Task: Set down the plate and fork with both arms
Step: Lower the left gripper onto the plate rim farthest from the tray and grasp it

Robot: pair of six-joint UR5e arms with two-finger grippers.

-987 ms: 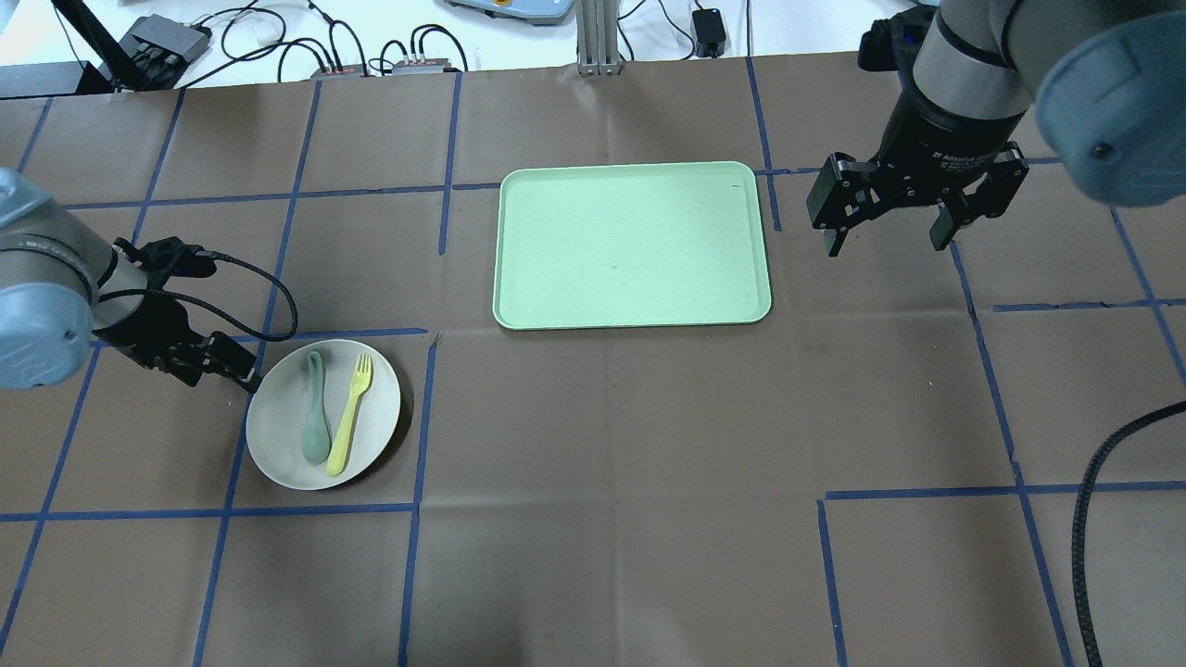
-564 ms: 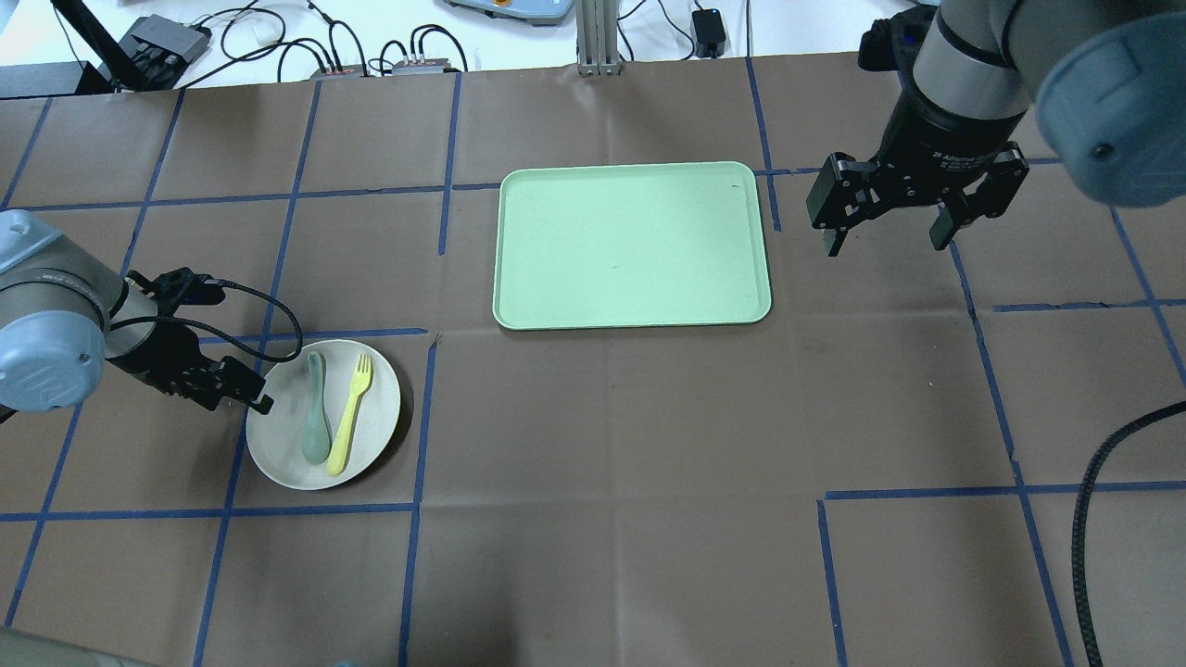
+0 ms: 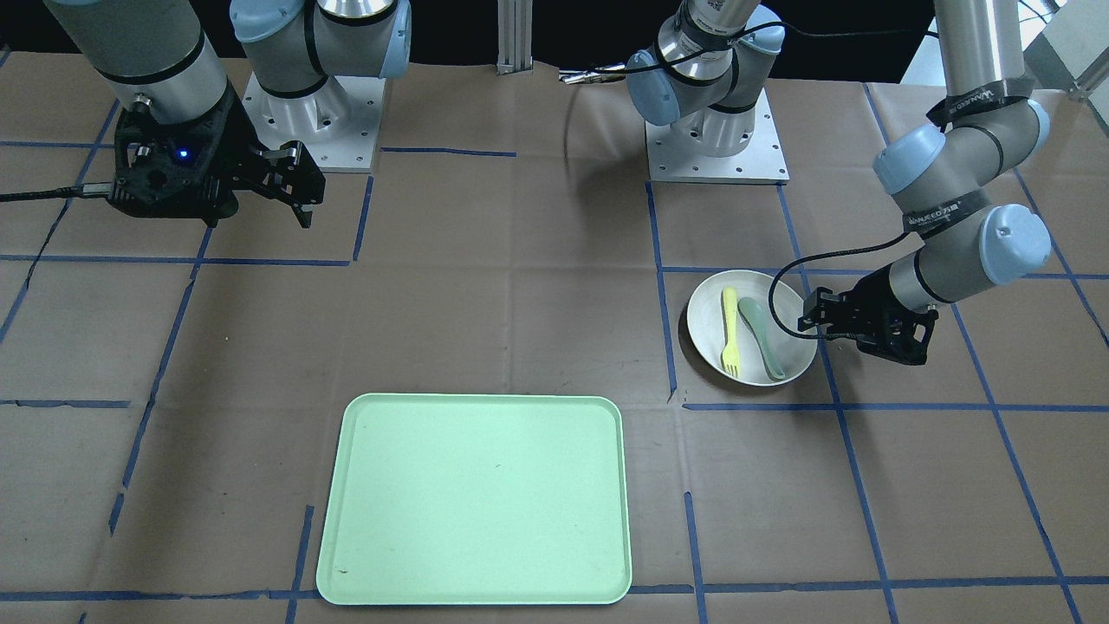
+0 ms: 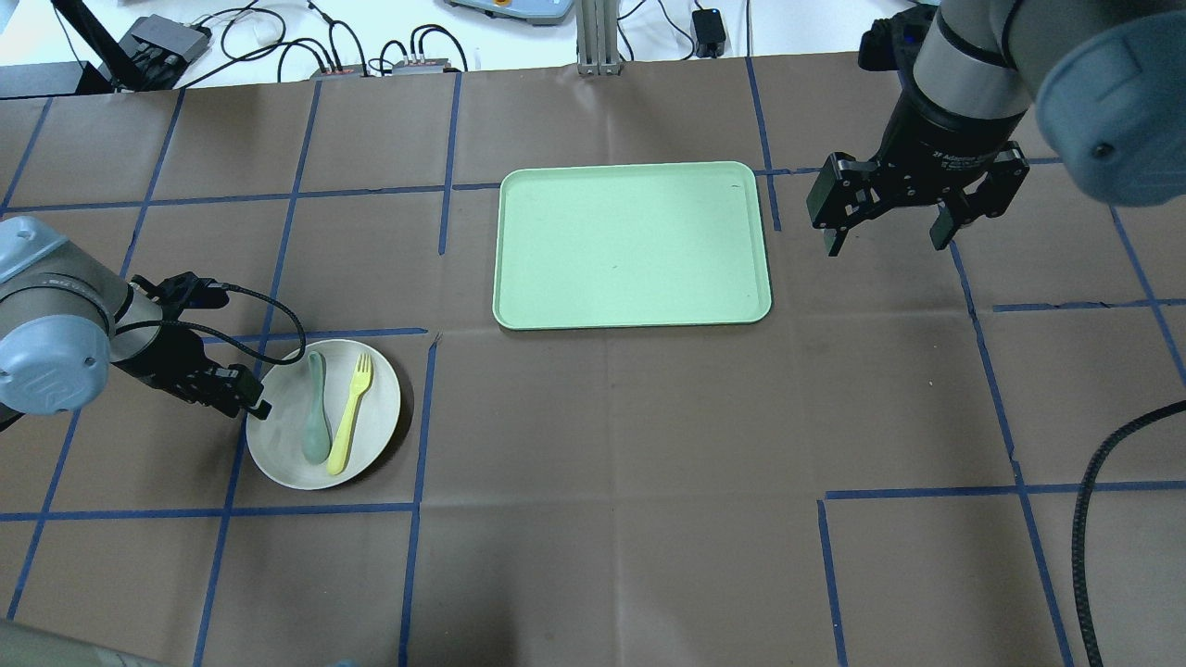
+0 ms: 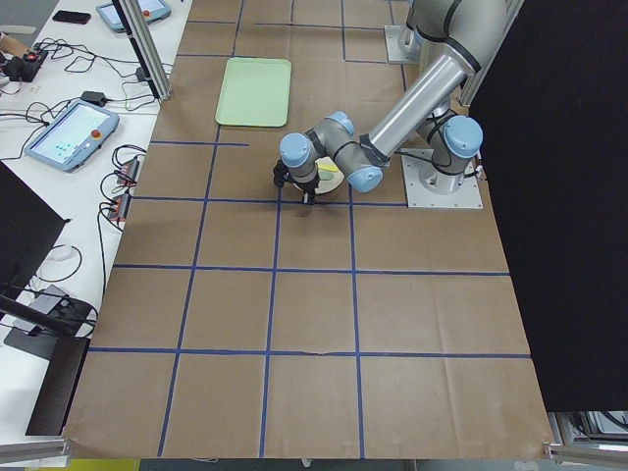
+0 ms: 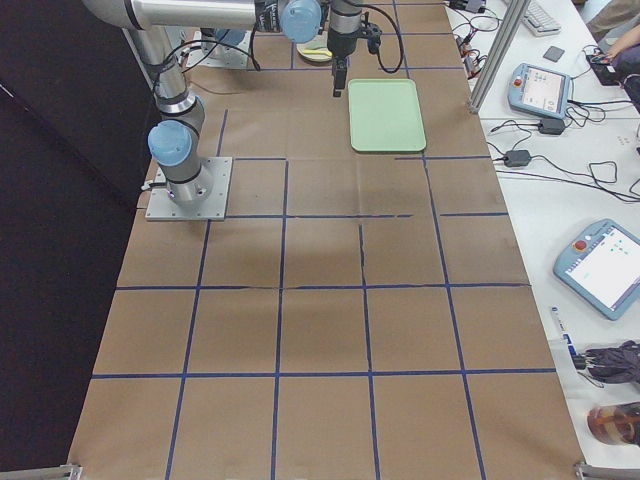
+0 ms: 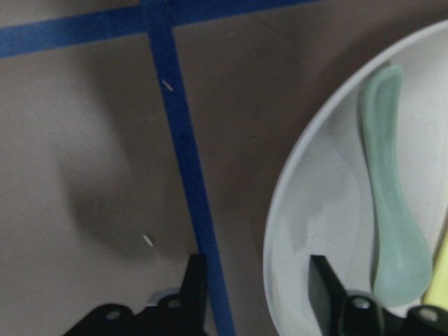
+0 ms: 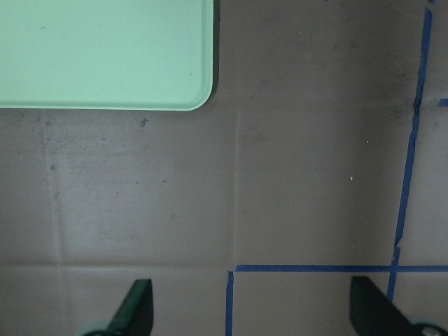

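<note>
The off-white plate [image 4: 375,408] lies on the table at the near left, with the light-yellow fork [image 4: 350,417] and a grey-green spoon [image 4: 316,421] on it. My left gripper [image 4: 252,404] is low at the plate's left rim. In the left wrist view it [image 7: 259,287] is open, one finger outside the rim and one finger [image 7: 323,280] over the plate [image 7: 308,210], beside the spoon [image 7: 392,224]. My right gripper [image 4: 885,245] is open and empty, raised to the right of the mint-green tray [image 4: 633,244]. The front-facing view shows the plate [image 3: 784,299], the fork [image 3: 730,334] and the left gripper [image 3: 819,325].
The tray [image 3: 476,498] is bare. Its corner shows in the right wrist view [image 8: 105,52], above the open right gripper [image 8: 253,311]. Blue tape lines [image 4: 422,417] cross the brown table cover. Cables and boxes [image 4: 167,37] lie past the far edge.
My left gripper has moved down to the plate's left rim. The right arm, plate, fork and spoon have not moved.
</note>
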